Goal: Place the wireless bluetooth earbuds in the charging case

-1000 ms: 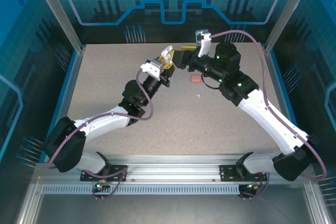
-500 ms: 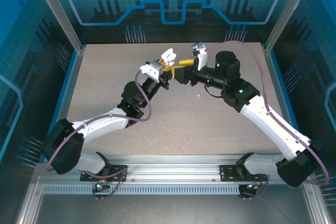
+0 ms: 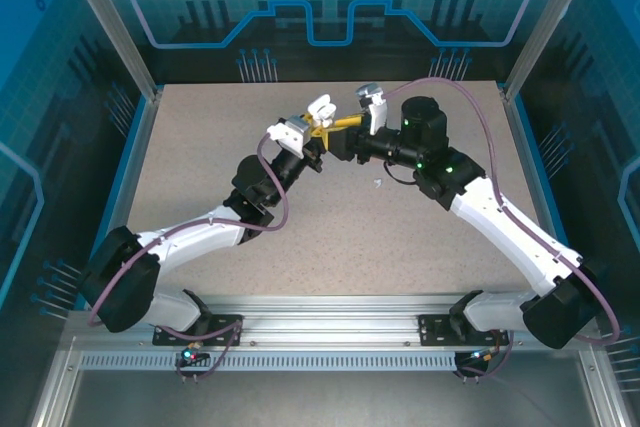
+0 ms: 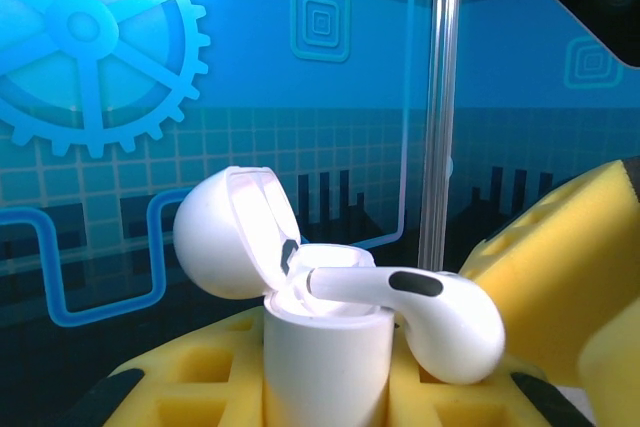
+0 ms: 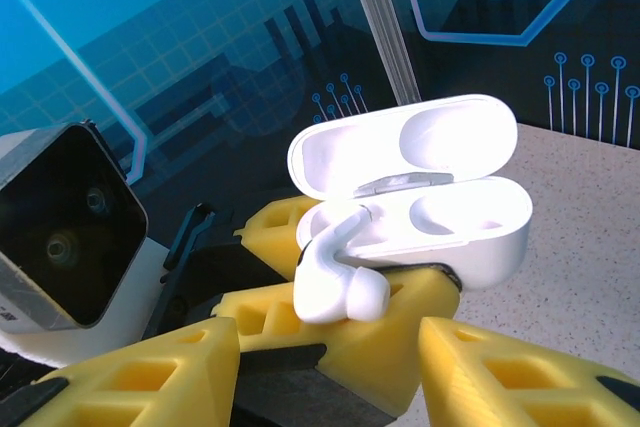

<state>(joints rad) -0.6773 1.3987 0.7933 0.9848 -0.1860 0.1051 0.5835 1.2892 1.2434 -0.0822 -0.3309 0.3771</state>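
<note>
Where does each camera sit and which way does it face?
Top external: above, behind the bases, facing down at the table; left arm, right arm show.
Left wrist: on the left arm, facing the charging case in the left end effector.
Right wrist: on the right arm, facing that case over the right end effector.
Shared: wrist views both show the white earbud.
</note>
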